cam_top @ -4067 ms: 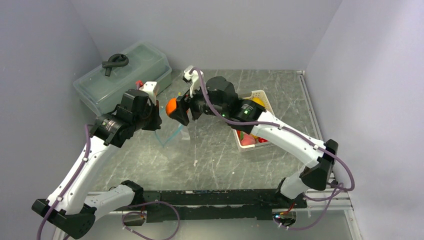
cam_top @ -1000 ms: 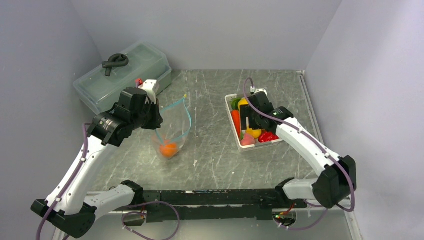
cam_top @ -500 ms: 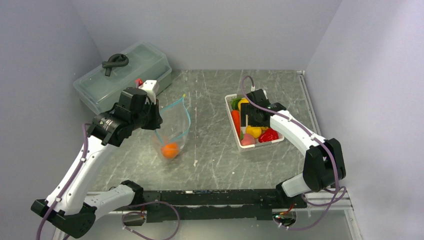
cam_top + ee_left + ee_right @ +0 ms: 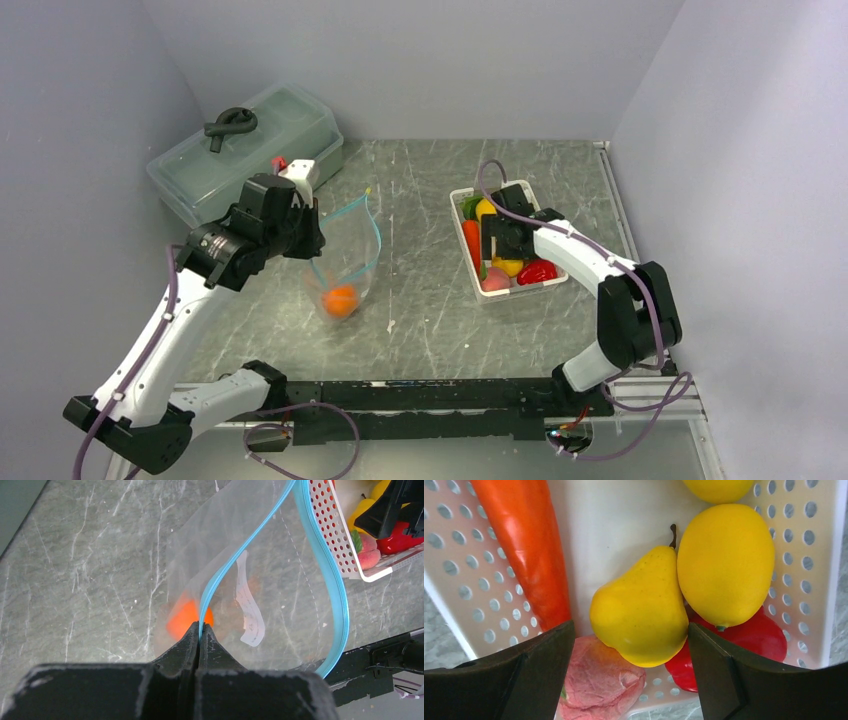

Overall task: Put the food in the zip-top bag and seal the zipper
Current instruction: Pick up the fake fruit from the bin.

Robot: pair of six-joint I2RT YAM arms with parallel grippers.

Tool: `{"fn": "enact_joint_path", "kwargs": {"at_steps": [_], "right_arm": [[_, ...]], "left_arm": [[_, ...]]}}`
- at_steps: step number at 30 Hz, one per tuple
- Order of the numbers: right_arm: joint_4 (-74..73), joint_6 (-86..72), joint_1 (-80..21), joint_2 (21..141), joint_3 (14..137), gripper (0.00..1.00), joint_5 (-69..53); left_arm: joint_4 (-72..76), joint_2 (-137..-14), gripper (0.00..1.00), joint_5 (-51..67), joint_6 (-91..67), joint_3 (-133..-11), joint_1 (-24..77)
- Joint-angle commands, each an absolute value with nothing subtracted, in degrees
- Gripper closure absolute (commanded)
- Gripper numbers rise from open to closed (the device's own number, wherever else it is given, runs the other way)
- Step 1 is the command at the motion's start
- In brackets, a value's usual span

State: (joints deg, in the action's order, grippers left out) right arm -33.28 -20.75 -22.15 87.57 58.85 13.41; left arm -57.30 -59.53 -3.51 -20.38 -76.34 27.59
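No readable text in any view.
The only printed mark is a white curved patch on the clear wall of the zip-top bag, seen from the left wrist; its lines are too small and warped to read. The white perforated basket on the right and the lidded box at far left show no legible marks.

Left hand pinched together, raised; right hand spread wide, seemingly pointing downward.
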Motion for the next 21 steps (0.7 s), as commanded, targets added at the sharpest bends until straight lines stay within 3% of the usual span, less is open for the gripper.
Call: {"fn": "enact_joint_path", "kwargs": {"at_steps": [1,10,16,21], "right_arm": [[-30.66,-21.77,-21.86,88.76,57.96,0.13,14.87],[-29.0,-22.2,-21.74,91.45,57.66,0.16,13.89],[-28.65,-21.9,-21.77,91.37,58.24,0.43,12.8],[-29.38,-21.45,-21.77,89.14,59.03,0.57,13.19]], "left_arm": [[-56.19,-59.64,1.0,-4.05,-19.69,-78.88,27.77],[-56.99,-58.91,1.0,-4.16,-20.04,-79.02,27.75],[-57.63,-58.38,1.0,-4.55,-20.12,-79.1,27.77],[-57.77,-58.36,1.0,-4.35,-20.26,-79.28,27.77]]}}
